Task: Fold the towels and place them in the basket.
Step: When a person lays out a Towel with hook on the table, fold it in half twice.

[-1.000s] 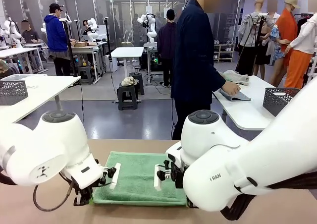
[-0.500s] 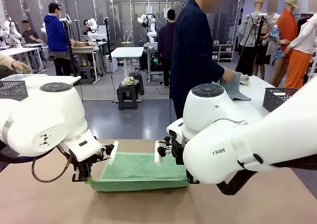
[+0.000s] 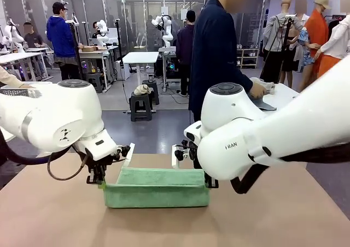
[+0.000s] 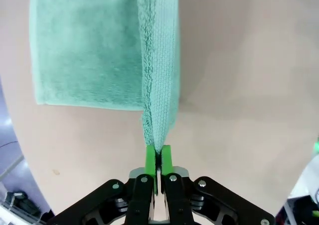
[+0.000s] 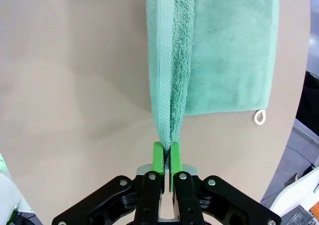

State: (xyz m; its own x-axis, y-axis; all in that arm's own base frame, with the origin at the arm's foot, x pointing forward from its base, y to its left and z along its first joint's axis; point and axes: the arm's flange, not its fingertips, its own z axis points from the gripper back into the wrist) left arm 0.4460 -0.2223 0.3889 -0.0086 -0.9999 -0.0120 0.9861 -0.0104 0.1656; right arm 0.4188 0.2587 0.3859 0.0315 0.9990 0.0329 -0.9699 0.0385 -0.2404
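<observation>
A mint green towel (image 3: 156, 195) lies across the brown table (image 3: 273, 219) in front of me, its near edge raised so that the front hangs as an upright flap. My left gripper (image 3: 99, 176) is shut on the towel's left end, and my right gripper (image 3: 206, 182) is shut on its right end. In the left wrist view the green pads (image 4: 150, 158) of the left gripper (image 4: 158, 153) pinch the hem, with the towel (image 4: 84, 46) spread on the table beyond. The right gripper (image 5: 166, 153) pinches the towel (image 5: 229, 46) the same way, near a small corner loop (image 5: 258, 116). A grey mesh basket is partly in view at the bottom right corner of the right wrist view.
A person in a dark jacket (image 3: 216, 56) stands just past the table's far edge, turned to a white side table (image 3: 279, 102) at the right and handling a grey cloth there. Bare tabletop lies on both sides of the towel and in front of it.
Both grippers have risen and moved toward the far side with the towel's near edge, so the flat towel now stands folded up at the front. The person lifted the grey cloth and lowered it.
</observation>
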